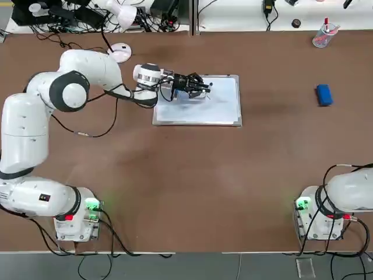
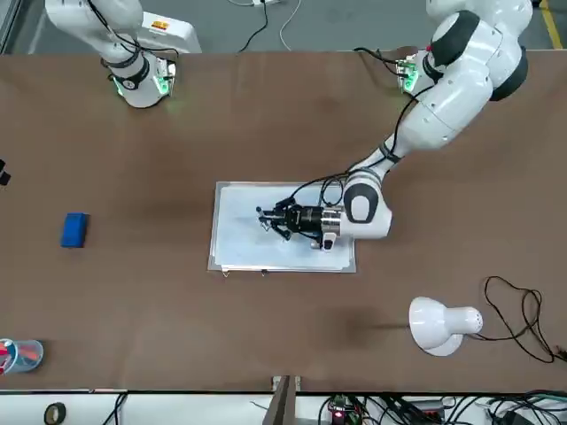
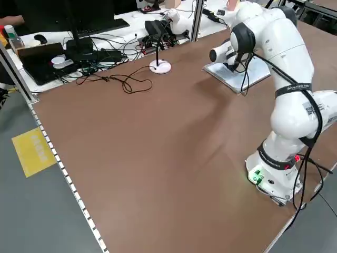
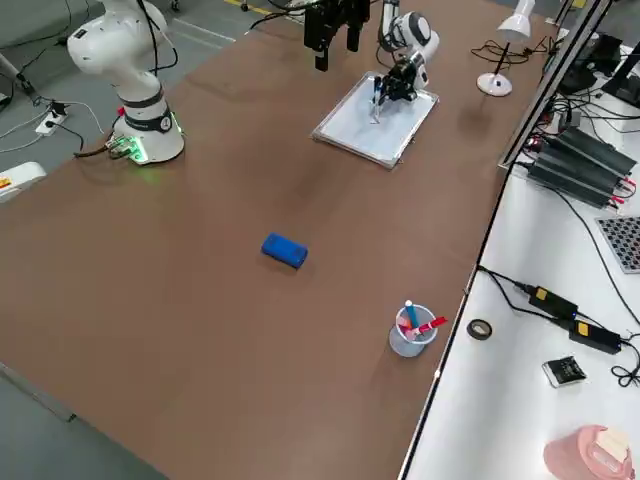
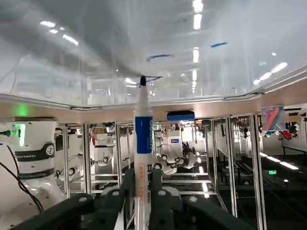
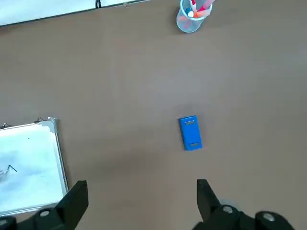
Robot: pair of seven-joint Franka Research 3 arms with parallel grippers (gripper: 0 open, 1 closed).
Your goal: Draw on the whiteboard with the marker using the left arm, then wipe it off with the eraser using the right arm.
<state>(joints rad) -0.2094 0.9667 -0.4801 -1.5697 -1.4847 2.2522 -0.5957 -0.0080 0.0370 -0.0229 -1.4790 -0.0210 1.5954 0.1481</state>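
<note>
From overhead I have the left gripper (image 1: 203, 86) over the whiteboard (image 1: 224, 111), which lies just past centre toward one o'clock; the eraser (image 1: 324, 95) sits well apart from it, at the board's three o'clock. The front view gives me the same arm reaching in from the board's three o'clock, with the eraser off at nine o'clock. On the left side view the arm hides part of the board, up at one o'clock. The right side view puts the board at twelve o'clock, the eraser lying flat at its seven o'clock and a cup of pens (image 4: 412, 332) farther off toward five o'clock. Through the left wrist camera I see my left fingers pinching the marker (image 5: 143, 143), its dark tip at the board by a short blue stroke; two more blue dashes show nearby. Through the right wrist camera, the right gripper (image 6: 143, 203) is spread wide with nothing between its fingers, above the table, the eraser ahead of it at one o'clock. I judge the drawing begun, a few small marks down. The wiping is all left: the eraser must be picked up, and the left arm should clear the board first.
</note>
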